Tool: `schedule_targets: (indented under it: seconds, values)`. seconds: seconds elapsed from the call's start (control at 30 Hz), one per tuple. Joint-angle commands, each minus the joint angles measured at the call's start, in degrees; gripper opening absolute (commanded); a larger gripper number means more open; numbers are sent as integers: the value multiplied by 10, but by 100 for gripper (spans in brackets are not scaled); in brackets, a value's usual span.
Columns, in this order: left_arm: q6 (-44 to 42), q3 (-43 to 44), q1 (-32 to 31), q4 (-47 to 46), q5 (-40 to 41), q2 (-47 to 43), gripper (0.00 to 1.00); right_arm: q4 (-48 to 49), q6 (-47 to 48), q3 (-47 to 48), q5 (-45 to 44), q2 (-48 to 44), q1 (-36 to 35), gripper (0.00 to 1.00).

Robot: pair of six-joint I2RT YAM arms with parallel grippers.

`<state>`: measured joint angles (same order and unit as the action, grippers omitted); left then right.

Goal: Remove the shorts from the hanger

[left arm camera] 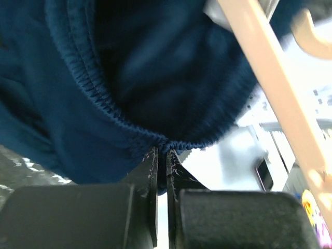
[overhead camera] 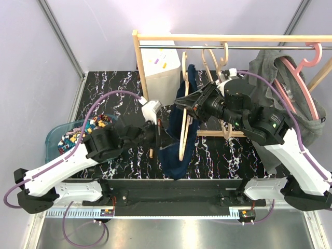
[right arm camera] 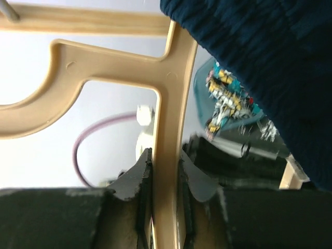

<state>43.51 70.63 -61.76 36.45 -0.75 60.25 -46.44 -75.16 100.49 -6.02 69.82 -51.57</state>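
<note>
I see the navy shorts [overhead camera: 174,155] draped on a cream hanger [overhead camera: 182,140] in the middle, over the counter [overhead camera: 119,83]. The hanger is off the wooden rack [overhead camera: 233,37].

My left gripper [left arm camera: 162,155] is pinched tight on the stretchy edge of the navy shorts [left arm camera: 155,78], and the cloth bunches up right where the two fingers meet. From the top, that left gripper [overhead camera: 155,136] comes in from the left, low on the shorts.

My right gripper [right arm camera: 166,166] is clamped on the hanger [right arm camera: 168,104], one finger on each side of its straight bar. The navy shorts [right arm camera: 270,52] fill the top right corner of that view. From the top, the right gripper [overhead camera: 179,102] is up high, near the top of the shorts.

The print shorts [overhead camera: 78,132] lie in a blue bin [overhead camera: 47,142] on the left side of the counter. The grey shorts [overhead camera: 270,67] hang on a pink hanger [overhead camera: 301,88] at the far right of the rack.
</note>
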Motion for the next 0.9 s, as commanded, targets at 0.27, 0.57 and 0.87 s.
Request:
schedule_targets:
  seconds: [0.27, 0.57, 0.87]
  values:
    - [-36, 73, 102, -12, 27, 15, 0, 57, -52, -55, 186, -77, 3, 5]
    - [-62, 88, 147, -9, 3, 8, 0, 59, -26, -63, 174, -119, 3, 0]
    - [-226, 251, 151, 147, 224, -88, 0, 14, 61, 24, 130, -101, 3, 0]
